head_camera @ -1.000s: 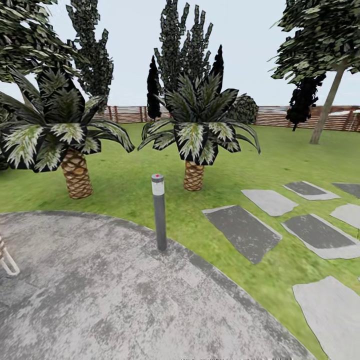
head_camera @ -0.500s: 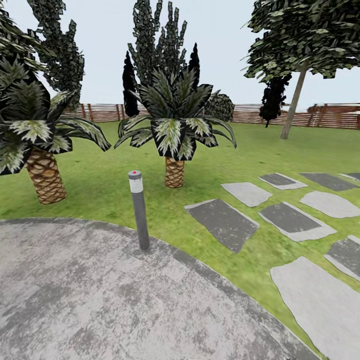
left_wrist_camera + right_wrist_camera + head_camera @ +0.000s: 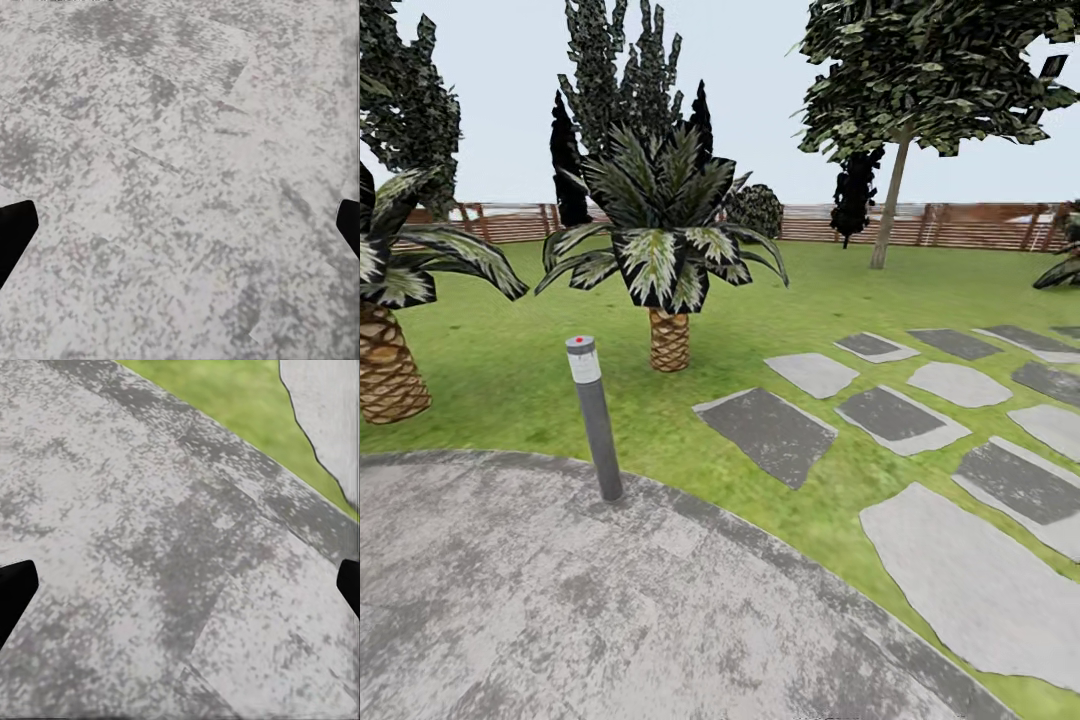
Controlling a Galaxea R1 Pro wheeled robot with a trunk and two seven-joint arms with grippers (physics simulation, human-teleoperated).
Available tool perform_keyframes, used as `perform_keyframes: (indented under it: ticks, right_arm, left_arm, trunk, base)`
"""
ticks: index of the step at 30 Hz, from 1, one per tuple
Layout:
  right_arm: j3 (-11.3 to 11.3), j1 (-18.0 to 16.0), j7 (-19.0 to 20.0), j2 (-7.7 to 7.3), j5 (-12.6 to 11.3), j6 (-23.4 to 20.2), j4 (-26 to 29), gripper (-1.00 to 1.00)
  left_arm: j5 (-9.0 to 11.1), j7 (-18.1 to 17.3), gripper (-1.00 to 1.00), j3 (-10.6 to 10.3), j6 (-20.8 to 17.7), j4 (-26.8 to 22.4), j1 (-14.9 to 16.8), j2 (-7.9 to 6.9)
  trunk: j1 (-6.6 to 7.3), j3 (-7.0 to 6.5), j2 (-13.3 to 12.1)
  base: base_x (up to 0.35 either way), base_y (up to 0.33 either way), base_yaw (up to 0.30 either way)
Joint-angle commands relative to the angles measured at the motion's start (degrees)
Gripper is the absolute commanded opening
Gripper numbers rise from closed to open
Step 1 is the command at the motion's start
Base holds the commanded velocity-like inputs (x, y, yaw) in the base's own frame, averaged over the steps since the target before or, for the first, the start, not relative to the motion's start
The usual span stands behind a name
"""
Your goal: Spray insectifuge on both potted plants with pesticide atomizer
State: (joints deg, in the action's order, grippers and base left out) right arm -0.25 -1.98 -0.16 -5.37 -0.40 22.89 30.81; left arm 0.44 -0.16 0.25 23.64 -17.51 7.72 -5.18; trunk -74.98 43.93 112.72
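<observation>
Grey patio (image 3: 560, 620) and lawn (image 3: 790, 300) lie below both claws (image 3: 180, 225) (image 3: 180, 585), spread and holding nothing.

The garden is being viewed from head height, forward over the round patio (image 3: 610, 610). That paving is being viewed closely from above by both wrist cameras.

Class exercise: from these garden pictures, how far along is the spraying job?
Done: nothing visible. In hand: both end effectors, left and right, are open and empty over the round grey stone patio. Left: finding the atomizer and the potted plants; ahead are a scaly-trunked palm and grey pavers.
</observation>
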Motion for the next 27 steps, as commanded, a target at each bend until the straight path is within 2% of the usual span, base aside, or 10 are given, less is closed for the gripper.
perform_keyframes:
  ticks: [1,27]
  right_arm:
    - [0.0,0.0,0.0,0.00,0.0,0.2,-0.1,1.00]
    - [0.0,0.0,0.0,0.05,0.0,0.2,-0.1,1.00]
  left_arm:
    - [0.0,0.0,1.00,0.0,0.2,0.0,0.0,-0.01]
    - [-0.3,0.0,1.00,0.0,0.2,0.0,0.0,-0.01]
  trunk:
    - [-0.22,0.27,0.4]
    - [-5.93,5.86,10.9]
  base:
    - [0.000,0.000,-0.274]
    - [0.000,0.000,-0.274]
